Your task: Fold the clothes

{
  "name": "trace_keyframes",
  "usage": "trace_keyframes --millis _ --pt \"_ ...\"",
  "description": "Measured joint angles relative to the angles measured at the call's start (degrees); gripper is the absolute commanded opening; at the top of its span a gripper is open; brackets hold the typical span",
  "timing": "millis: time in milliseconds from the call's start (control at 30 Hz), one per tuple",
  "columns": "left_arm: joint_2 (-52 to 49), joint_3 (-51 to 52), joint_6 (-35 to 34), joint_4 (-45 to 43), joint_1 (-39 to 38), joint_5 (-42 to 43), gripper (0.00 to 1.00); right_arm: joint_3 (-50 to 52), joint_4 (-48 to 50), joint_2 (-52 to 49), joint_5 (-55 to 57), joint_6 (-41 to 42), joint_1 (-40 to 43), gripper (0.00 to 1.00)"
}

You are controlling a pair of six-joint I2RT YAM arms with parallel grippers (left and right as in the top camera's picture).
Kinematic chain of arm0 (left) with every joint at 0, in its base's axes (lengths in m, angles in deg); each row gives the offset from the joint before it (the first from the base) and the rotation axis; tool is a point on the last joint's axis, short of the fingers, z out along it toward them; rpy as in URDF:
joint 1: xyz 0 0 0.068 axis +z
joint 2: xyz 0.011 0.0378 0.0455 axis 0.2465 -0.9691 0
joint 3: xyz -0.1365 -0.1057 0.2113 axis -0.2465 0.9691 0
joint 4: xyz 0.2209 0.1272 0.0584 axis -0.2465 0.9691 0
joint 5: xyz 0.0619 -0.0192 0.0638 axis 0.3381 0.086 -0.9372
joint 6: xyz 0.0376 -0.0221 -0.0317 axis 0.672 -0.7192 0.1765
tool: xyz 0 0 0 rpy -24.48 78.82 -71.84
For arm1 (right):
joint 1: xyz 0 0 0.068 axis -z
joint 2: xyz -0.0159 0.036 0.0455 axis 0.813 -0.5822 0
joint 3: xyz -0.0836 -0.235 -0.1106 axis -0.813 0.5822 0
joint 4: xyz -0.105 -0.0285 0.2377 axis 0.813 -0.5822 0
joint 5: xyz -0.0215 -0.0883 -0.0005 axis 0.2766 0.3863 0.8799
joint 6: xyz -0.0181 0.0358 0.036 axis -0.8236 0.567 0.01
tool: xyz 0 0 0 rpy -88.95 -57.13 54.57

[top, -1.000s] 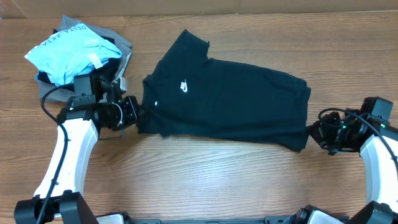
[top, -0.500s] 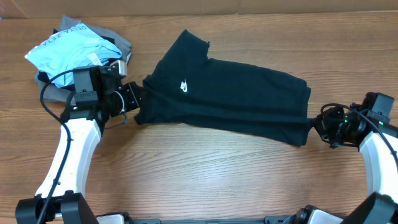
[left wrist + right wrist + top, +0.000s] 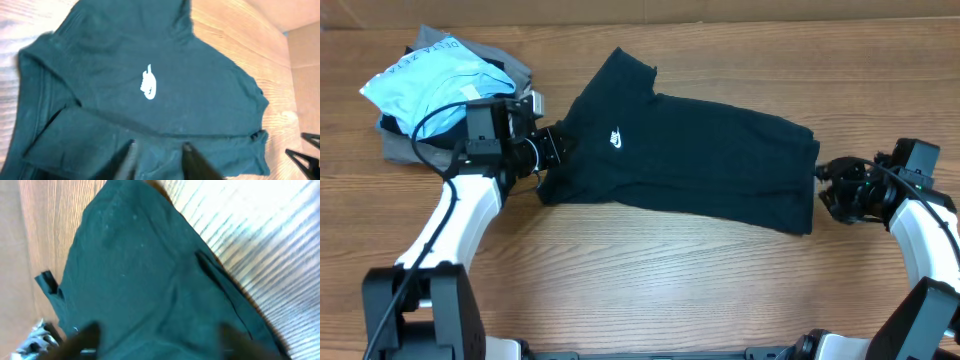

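**Though it lies spread, it's folded in half**

Beside the black short-sleeved soft-fabric T-shirt [image 3: 700, 165] on the wooden desk [image 3: 650, 290], the right claw [image 3: 828, 188] gapes empty; the left claw [image 3: 555, 150] hovers above its collar end. Likely next: pinch both ends, fold.

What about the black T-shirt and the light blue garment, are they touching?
Apart. The overhead view shows a strip of bare table between the black T-shirt and the light blue garment.
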Motion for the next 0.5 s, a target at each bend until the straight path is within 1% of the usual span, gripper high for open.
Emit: trace_keyframes --millis 33,133,200,233,267,300,367,400,500 --pt "-0.2 0.0 0.04 0.9 0.17 -0.07 0.46 0.0 -0.17 0.0 0.04 -0.96 0.02 0.84" --pt "-0.2 -0.07 0.22 5.35 1.07 -0.13 0.48 -0.02 -2.36 0.0 0.07 -3.41 0.09 0.84" --pt "-0.2 -0.13 1.57 10.14 1.68 -0.35 0.48 -0.07 -6.36 0.0 1.11 -4.72 0.28 0.82" --pt "-0.2 -0.13 3.06 13.57 1.99 -0.85 0.49 -0.11 -9.97 0.0 2.86 -5.44 0.44 0.81" --pt "-0.2 -0.11 3.8 14.82 2.01 -1.18 0.49 -0.13 -11.76 0.0 3.82 -5.55 0.5 0.8" --pt "-0.2 -0.31 5.14 17.79 2.08 -2.4 0.49 -0.13 -14.14 0.0 5.4 -5.86 0.61 0.74" --pt "-0.2 -0.31 7.45 22.1 2.19 -4.83 0.49 -0.11 -17.88 0.0 8.57 -6.34 0.68 0.59" --pt "-0.2 -0.31 8.79 23.69 2.25 -6.4 0.49 0.11 -18.69 0.0 10.47 -6.82 0.7 0.56" --pt "-0.2 -0.33 10.91 24.39 2.25 -8.24 0.49 2.67 -14.78 0.0 12.24 -7.13 0.72 0.52"
